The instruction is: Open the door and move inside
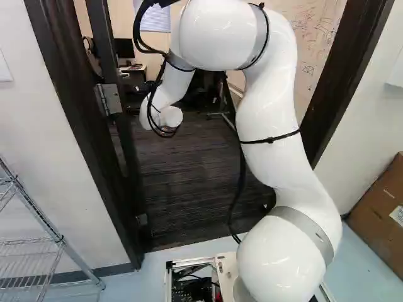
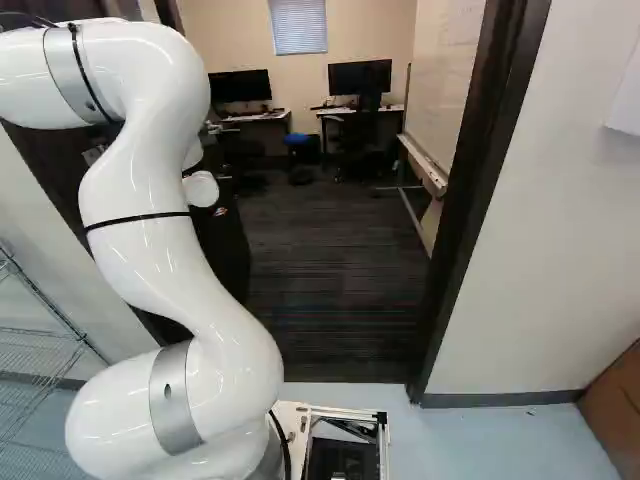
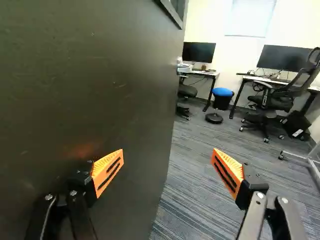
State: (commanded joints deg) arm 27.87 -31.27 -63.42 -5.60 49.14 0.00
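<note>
The dark door (image 3: 90, 65) stands swung inward, its flat face filling one side of the wrist view. Its hinge (image 1: 109, 99) shows on the left jamb in the left base view, and part of the door (image 2: 226, 250) shows behind the arm in the right base view. My gripper (image 3: 167, 167) is open with nothing between its fingers; one orange pad (image 3: 108, 172) is in front of the door face, the other over the room's carpet. Whether the first finger touches the door I cannot tell. In both base views the gripper is hidden, with the arm's wrist (image 1: 165, 117) inside the doorway.
The right door jamb (image 2: 480, 190) borders the carpeted floor (image 2: 330, 270). Farther in are desks, monitors, an office chair (image 3: 280, 95), a blue-topped bin (image 3: 222, 98) and a whiteboard on a stand (image 2: 425, 170). Outside, a wire shelf (image 1: 31, 251) stands left and a cardboard box (image 1: 381, 214) right.
</note>
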